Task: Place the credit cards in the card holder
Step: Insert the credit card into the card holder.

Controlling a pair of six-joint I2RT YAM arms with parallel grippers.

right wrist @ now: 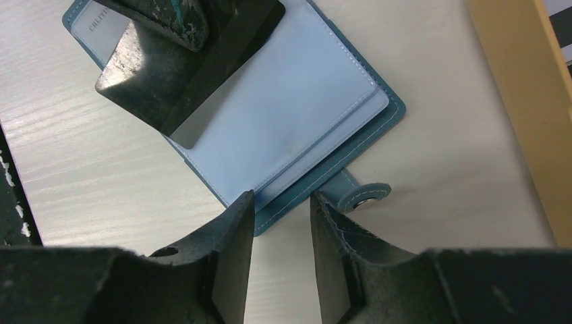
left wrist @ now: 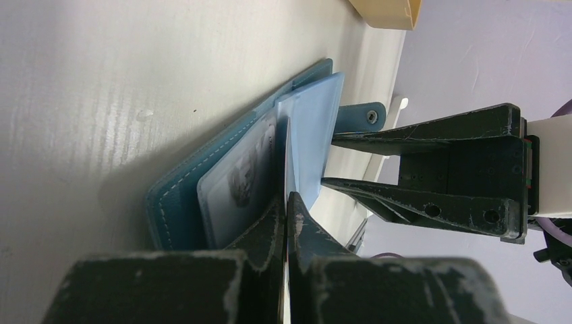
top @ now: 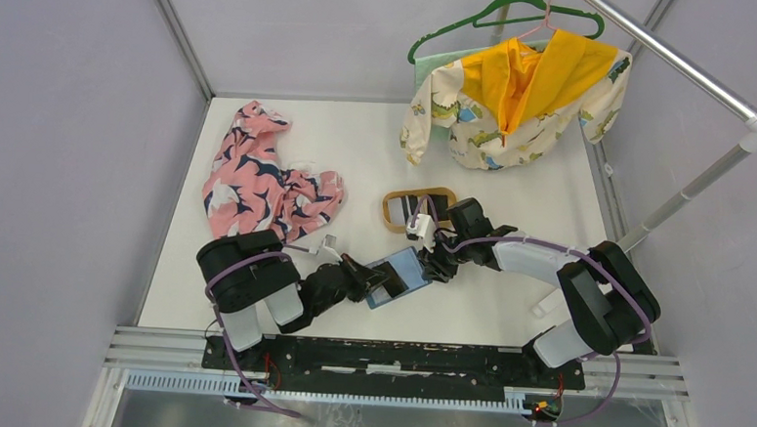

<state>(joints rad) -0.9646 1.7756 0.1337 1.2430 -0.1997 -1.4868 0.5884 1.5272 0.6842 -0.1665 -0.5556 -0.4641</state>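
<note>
The teal card holder (top: 409, 266) lies open on the white table, its pale blue inner pockets (right wrist: 297, 108) facing up. My left gripper (top: 369, 277) is shut on a black credit card (right wrist: 168, 81) and holds it edge-on (left wrist: 287, 162) against the holder's (left wrist: 175, 196) left half. A pale card (left wrist: 239, 175) sits in a clear pocket. My right gripper (right wrist: 280, 202) is open, with its fingertips at the holder's right edge beside the snap tab (right wrist: 364, 196). More cards (top: 416, 208) lie in the tan tray.
The tan oval tray (top: 387, 209) sits just behind the holder and shows at the right edge of the right wrist view (right wrist: 519, 101). A pink floral cloth (top: 259, 178) lies at the back left. A yellow-lined jacket (top: 518, 94) hangs from a rail (top: 676, 53).
</note>
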